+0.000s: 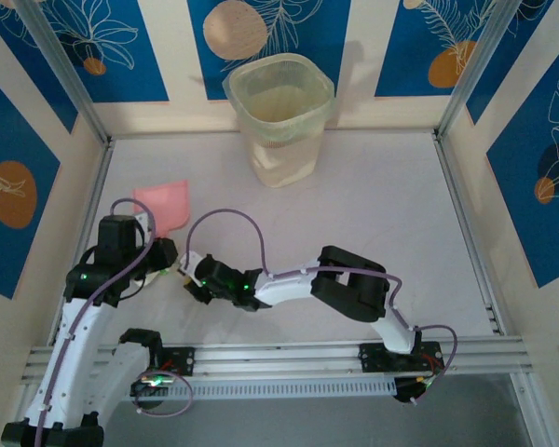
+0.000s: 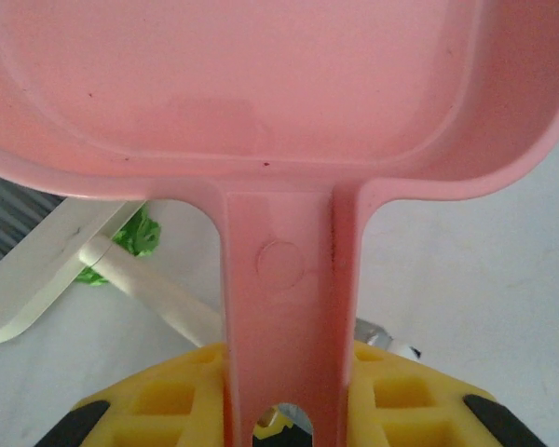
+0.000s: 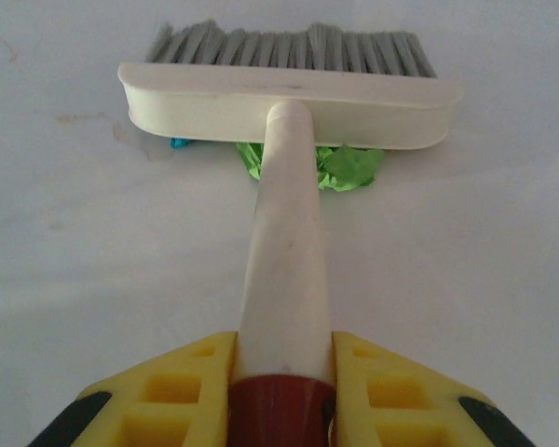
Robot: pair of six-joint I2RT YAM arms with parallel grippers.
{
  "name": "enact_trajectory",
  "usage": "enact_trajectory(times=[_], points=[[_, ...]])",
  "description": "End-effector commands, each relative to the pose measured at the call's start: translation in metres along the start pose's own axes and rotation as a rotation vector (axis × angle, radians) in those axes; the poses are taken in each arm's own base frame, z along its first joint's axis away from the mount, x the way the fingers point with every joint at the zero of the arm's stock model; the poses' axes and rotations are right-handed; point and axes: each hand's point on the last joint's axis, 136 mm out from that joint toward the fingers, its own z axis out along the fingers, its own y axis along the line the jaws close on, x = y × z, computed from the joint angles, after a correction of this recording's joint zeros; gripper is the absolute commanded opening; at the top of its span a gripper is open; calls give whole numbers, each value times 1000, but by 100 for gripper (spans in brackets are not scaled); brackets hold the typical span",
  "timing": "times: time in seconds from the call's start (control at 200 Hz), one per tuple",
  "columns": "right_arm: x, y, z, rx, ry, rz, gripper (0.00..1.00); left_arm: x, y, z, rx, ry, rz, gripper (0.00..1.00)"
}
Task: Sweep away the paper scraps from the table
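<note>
Right wrist view: the right jaws are pressed tight on the cream brush handle [image 3: 284,279], just ahead of its red end cap [image 3: 279,410]. Holding it that far back leaves the whole shaft free to reach. The handle runs away from the jaws to the brush head [image 3: 289,102], which lies crosswise, with the grey bristles [image 3: 289,42] showing past its far edge. The paper scraps sit against the near side of the head: a green scrap [image 3: 349,168] partly tucked under it just right of the handle, and a cyan scrap [image 3: 179,142] peeping out on the left. With the scraps on that side, the brush seems set to drag them back toward the pan rather than push them away.

In the left wrist view the left jaws pinch the pink dustpan handle [image 2: 284,307] between the yellow pads, and the dustpan [image 2: 261,84] opens out beyond. It appears to be held well above the worktop [image 1: 382,205] as a ready catcher. The green wad and the brush show under its left edge, so tool and pan are close together.

From the top view, both wrists meet at the near left of the worktop. A translucent waste bin [image 1: 279,121] stands well apart at the far middle, probably where the scraps go once collected. None are in the pan yet.
</note>
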Motion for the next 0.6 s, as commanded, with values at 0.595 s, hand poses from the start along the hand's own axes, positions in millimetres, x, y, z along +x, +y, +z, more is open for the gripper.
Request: enact_trajectory(times=[0.595], points=[[44,-93,-100,229,19,184,0,-4,-19,-4,101,-10,15,0]])
